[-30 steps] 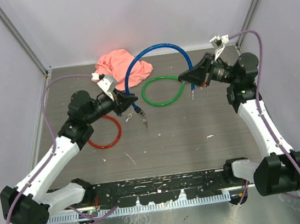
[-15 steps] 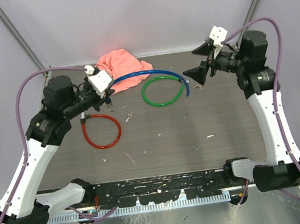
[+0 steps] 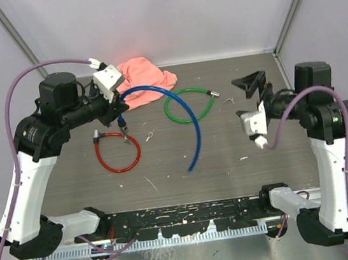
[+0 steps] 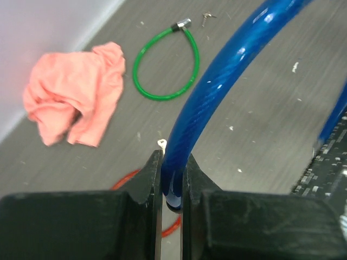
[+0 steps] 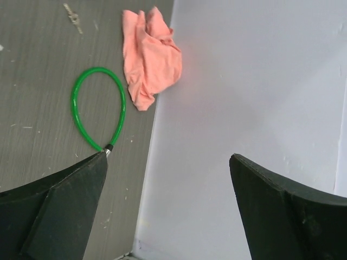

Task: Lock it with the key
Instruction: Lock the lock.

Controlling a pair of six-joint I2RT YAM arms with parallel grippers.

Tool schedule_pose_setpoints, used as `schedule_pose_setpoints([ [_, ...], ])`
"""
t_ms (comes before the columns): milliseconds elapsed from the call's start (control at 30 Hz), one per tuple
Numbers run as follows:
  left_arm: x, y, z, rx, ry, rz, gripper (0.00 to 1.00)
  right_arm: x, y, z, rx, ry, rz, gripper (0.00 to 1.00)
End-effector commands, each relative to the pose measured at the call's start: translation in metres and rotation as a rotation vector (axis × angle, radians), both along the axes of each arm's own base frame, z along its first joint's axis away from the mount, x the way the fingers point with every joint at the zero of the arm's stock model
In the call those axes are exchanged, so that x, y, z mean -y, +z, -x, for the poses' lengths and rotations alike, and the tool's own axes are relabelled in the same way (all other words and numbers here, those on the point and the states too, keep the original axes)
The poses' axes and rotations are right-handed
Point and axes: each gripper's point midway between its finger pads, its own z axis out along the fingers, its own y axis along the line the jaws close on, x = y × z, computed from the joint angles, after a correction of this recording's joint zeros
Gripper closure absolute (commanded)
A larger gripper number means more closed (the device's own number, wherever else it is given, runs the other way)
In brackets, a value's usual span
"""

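Observation:
My left gripper [image 3: 118, 113] is raised over the table's left side, shut on one end of the blue cable lock [image 3: 188, 112]. In the left wrist view that end sits pinched between the jaws of the left gripper [image 4: 172, 162], and the blue cable lock [image 4: 217, 86] arcs up and away. Its free end [image 3: 192, 168] hangs toward the table's middle. Something small dangles below the held end. A small key [image 3: 151, 135] [image 4: 161, 143] lies on the table. My right gripper [image 3: 253, 86] [image 5: 168, 156] is wide open at the right, holding nothing.
A green cable lock [image 3: 189, 105] [image 4: 165, 70] [image 5: 97, 108] lies closed mid-table and a red one [image 3: 118, 151] at the left. A pink cloth [image 3: 144, 73] [image 4: 70, 92] [image 5: 149, 54] is bunched at the back wall. More keys [image 3: 228, 100] [image 4: 206, 17] lie right of the green lock.
My right gripper opened, let go of the blue cable's far end and drew back to the right. That end swung down toward the front. My left arm rose and moved left with its end.

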Motion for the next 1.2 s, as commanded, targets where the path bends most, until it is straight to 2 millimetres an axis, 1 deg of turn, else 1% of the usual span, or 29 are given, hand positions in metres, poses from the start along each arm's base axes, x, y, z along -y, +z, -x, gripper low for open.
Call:
schedule_pose_setpoints([
  [0, 0.008, 0.005, 0.012, -0.148, 0.037, 0.107, 1.00, -0.020, -0.015, 0.046, 0.260, 0.295, 0.166, 0.00],
  [67, 0.012, 0.002, 0.011, -0.181, 0.043, 0.120, 1.00, -0.022, -0.024, 0.053, 0.351, 0.345, 0.208, 0.00],
  [167, 0.021, 0.004, 0.014, -0.193, 0.025, 0.131, 1.00, -0.025, -0.040, 0.053, 0.511, 0.398, 0.281, 0.00],
  [200, 0.028, 0.000, 0.010, -0.209, 0.016, 0.121, 1.00, -0.024, -0.048, 0.050, 0.572, 0.412, 0.323, 0.00],
  [267, 0.036, -0.002, 0.008, -0.210, -0.002, 0.110, 1.00, -0.023, -0.058, 0.039, 0.684, 0.406, 0.382, 0.00],
  [367, 0.044, -0.003, 0.006, -0.212, -0.020, 0.087, 1.00, -0.023, -0.061, 0.022, 0.807, 0.376, 0.448, 0.00],
  [500, 0.049, -0.003, 0.005, -0.217, -0.026, 0.064, 1.00, -0.028, -0.056, 0.014, 0.883, 0.379, 0.459, 0.00],
  [567, 0.051, -0.002, 0.007, -0.222, -0.034, 0.058, 1.00, -0.033, -0.058, 0.011, 0.920, 0.390, 0.453, 0.00],
  [667, 0.054, -0.002, 0.014, -0.243, -0.069, 0.051, 1.00, -0.041, -0.065, 0.006, 0.975, 0.410, 0.439, 0.00],
  [900, 0.068, -0.002, 0.038, -0.314, -0.191, 0.074, 1.00, -0.066, -0.089, 0.014, 1.025, 0.490, 0.425, 0.00],
  [1000, 0.075, 0.001, 0.052, -0.354, -0.265, 0.097, 1.00, -0.076, -0.097, 0.015, 1.041, 0.509, 0.441, 0.00],
  [1100, 0.080, 0.004, 0.063, -0.376, -0.316, 0.104, 1.00, -0.090, -0.099, 0.019, 1.069, 0.544, 0.430, 0.00],
  [1167, 0.081, 0.005, 0.067, -0.383, -0.335, 0.110, 1.00, -0.098, -0.098, 0.022, 1.091, 0.566, 0.419, 0.00],
])
